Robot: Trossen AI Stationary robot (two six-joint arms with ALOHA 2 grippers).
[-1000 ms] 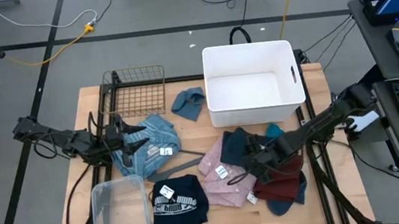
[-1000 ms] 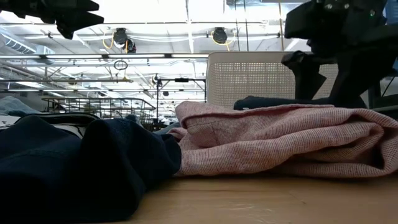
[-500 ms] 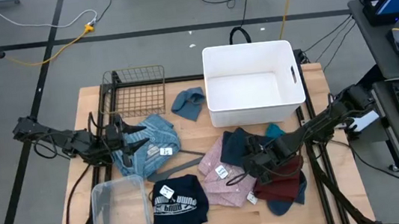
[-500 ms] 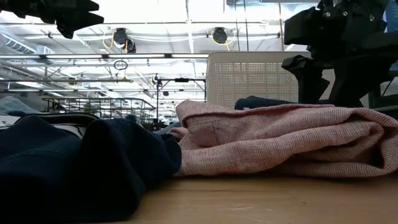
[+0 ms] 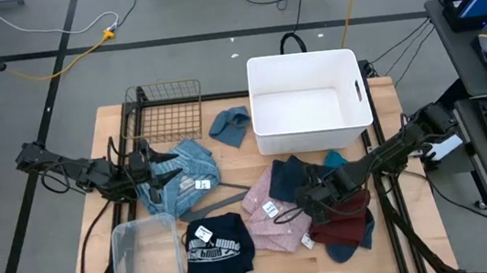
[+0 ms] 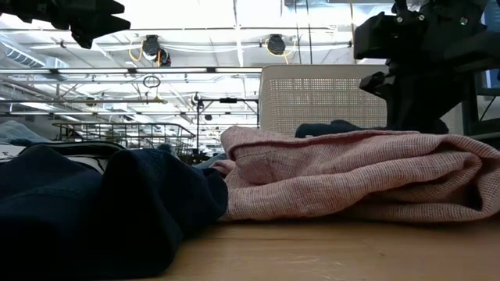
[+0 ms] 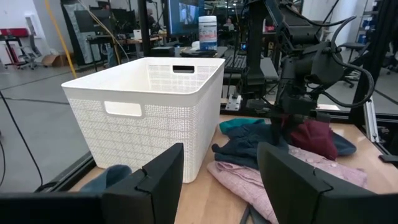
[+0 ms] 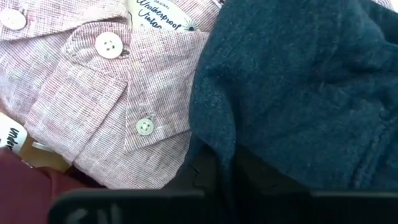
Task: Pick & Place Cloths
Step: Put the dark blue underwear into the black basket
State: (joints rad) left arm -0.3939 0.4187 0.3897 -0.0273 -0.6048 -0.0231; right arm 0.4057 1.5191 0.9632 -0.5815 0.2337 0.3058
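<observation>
While its fingertips sink hidden into the navy cloth (image 5: 287,179), the right hand (image 5: 309,201) defies reading.

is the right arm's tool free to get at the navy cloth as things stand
Probably yes: the right tool is low over the navy cloth, which lies atop the pink checked shirt with nothing covering it.

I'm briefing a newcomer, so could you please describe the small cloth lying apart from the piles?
Start at the white basket at the table's far side. Just to its left, before the wire rack, lies a crumpled grey-blue cloth. Unlike the others, it lies alone, touching no other garment.
</observation>
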